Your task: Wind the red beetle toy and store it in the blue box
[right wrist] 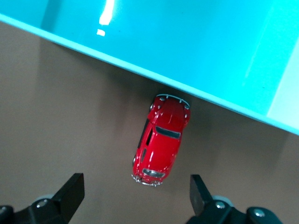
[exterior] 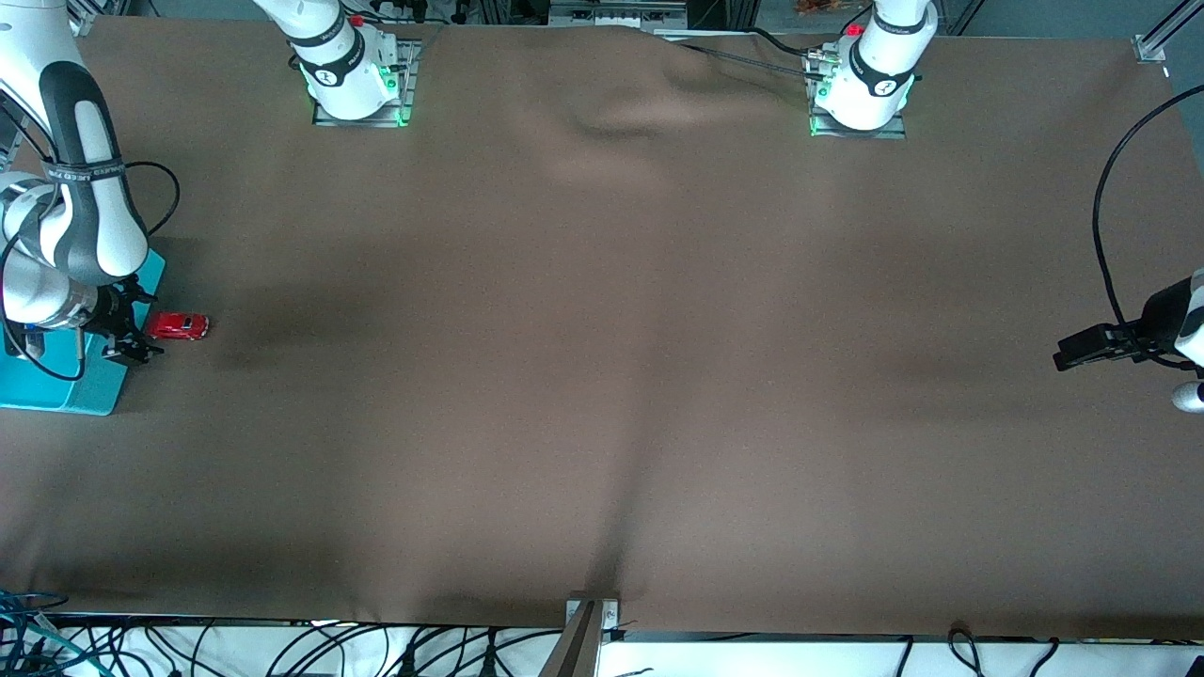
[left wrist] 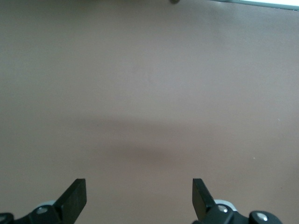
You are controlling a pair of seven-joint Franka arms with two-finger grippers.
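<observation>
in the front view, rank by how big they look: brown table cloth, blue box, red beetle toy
1. brown table cloth, covering nearly the whole table.
2. blue box, partly hidden under the right arm, so only part shows.
3. red beetle toy, tiny, on the cloth beside the box.

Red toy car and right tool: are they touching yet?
Apart. The right wrist view shows the red toy car on the cloth beside the blue box, with bare cloth between it and both open fingers of the right tool.

Robotics lab: bolted arm bases, cloth-covered table, loose cables.
</observation>
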